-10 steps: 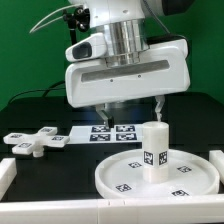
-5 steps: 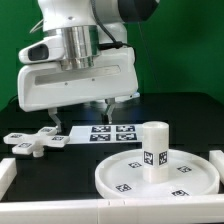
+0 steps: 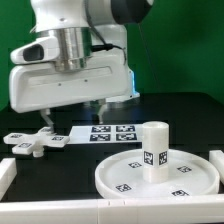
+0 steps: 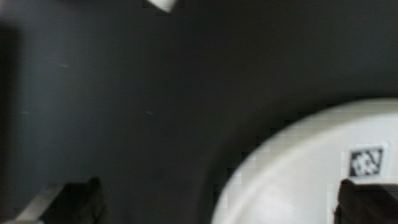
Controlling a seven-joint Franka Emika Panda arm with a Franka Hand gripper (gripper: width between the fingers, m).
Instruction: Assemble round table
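Note:
The large rimmed round disc [image 3: 120, 176] lies at the front, on the exterior view's right. The short thick cylinder leg [image 3: 153, 150] stands upright on its middle. The cross-shaped foot piece [image 3: 35, 142] lies flat on the black table at the exterior view's left. My gripper [image 3: 74, 116] hangs open and empty above the table, just behind the foot piece and well to the left of the leg. In the wrist view my gripper [image 4: 217, 205] is over dark table, with the disc's rim [image 4: 311, 170] and one of its tags under one fingertip [image 4: 365, 200].
The marker board [image 3: 112, 133] lies flat behind the disc. White straight border rails run along the front [image 3: 55, 208], the left corner [image 3: 5, 172] and the right side [image 3: 218, 158]. A green wall stands behind.
My gripper has moved to the exterior view's left, from above the leg and disc to above the table near the foot piece. The leg stays standing on the disc.

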